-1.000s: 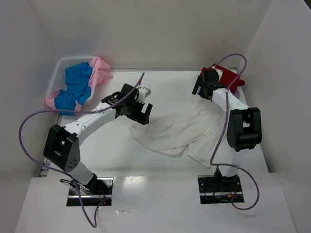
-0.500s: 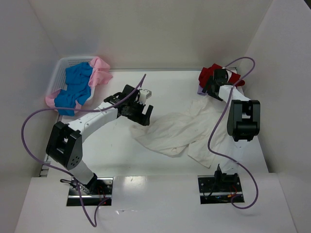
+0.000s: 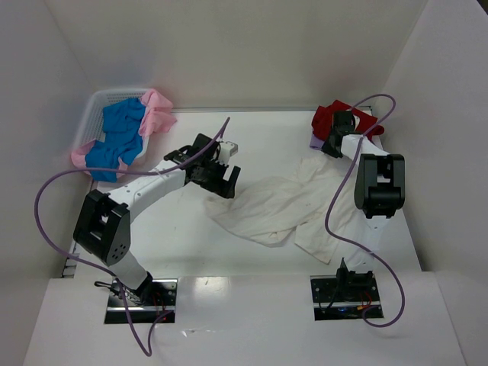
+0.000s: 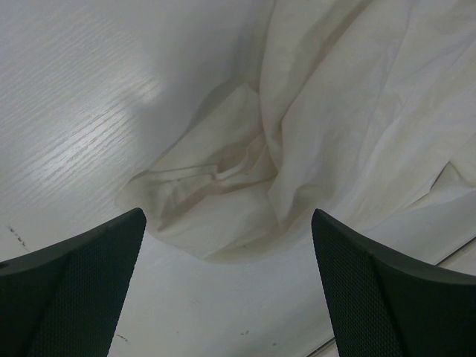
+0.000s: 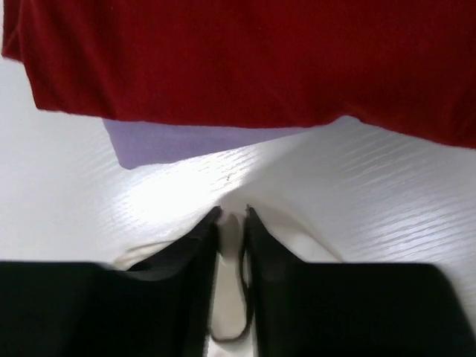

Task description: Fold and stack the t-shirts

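A cream-white t-shirt (image 3: pixel 286 206) lies crumpled across the middle of the table. My right gripper (image 3: pixel 329 145) is shut on that shirt's far edge (image 5: pixel 232 245), just short of a folded red t-shirt (image 5: pixel 245 59) lying on a lavender one (image 5: pixel 178 141) at the back right. My left gripper (image 3: pixel 221 181) hovers open above the cream shirt's left end (image 4: pixel 223 201), with nothing between its fingers (image 4: pixel 74 282). Blue (image 3: pixel 122 137) and pink (image 3: pixel 156 110) t-shirts fill the basket.
A white mesh basket (image 3: pixel 95 107) stands at the back left corner. White walls close in the table at the back and on both sides. A purple cable loops from each arm.
My right gripper moved toward the red shirt and closed on the cream shirt's far edge. The left arm has barely moved.
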